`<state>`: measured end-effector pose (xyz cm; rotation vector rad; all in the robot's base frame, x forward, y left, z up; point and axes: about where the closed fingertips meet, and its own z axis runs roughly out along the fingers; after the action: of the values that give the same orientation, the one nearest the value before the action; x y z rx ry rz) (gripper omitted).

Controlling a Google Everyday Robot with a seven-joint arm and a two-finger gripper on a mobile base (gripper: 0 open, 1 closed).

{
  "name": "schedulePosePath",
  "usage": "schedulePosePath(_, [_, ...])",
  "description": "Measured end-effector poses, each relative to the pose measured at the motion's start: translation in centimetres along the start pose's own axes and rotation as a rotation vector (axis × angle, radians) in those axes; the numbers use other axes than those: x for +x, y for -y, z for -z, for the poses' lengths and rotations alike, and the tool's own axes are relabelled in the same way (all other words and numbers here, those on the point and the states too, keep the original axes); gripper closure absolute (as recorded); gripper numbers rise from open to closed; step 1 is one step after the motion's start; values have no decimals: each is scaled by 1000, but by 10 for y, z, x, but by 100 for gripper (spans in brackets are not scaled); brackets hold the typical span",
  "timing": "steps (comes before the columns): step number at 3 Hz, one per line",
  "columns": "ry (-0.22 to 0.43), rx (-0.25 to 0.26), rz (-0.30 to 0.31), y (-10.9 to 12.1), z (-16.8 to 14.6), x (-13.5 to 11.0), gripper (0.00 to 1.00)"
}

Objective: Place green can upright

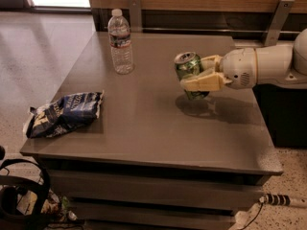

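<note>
The green can [188, 69] is held in my gripper [200, 74] over the right middle of the grey table [144, 128]. The can is nearly upright, tilted slightly, its silver top facing up and left. Its bottom is at or just above the tabletop, with its shadow right beneath; I cannot tell if it touches. My gripper comes in from the right on a white arm [268, 66]. Its cream fingers [204, 83] are closed around the can's body.
A clear plastic water bottle [121, 42] stands upright at the table's back left. A crumpled dark blue chip bag [64, 113] lies at the front left edge. A wooden wall with metal brackets runs behind the table. Black cables and gear sit on the floor at lower left.
</note>
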<state>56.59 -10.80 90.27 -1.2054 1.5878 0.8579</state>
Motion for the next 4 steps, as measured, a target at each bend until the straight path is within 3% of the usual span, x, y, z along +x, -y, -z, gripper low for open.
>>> schedulePosePath(2, [129, -2, -98, -24, -24, 1, 100])
schedulePosePath(4, [202, 39, -60, -41, -32, -4, 100])
